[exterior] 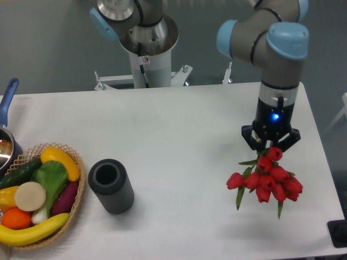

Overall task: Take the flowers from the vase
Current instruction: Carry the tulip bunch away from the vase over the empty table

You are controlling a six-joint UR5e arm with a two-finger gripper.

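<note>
The flowers (267, 180), a bunch of red tulip buds with green stems and leaves, hang at the right side of the table, buds toward the front. My gripper (270, 145) is shut on their stem end from above and holds them over the table top. The vase (110, 185), a dark ribbed cylinder with a round open mouth, stands upright and empty at the front left, far from the gripper.
A wicker basket (76, 184) of toy vegetables and fruit sits at the front left edge. A pot with a blue handle (8, 95) is at the far left. The arm's base (146, 38) stands behind the table. A dark object (339, 233) is at the front right corner.
</note>
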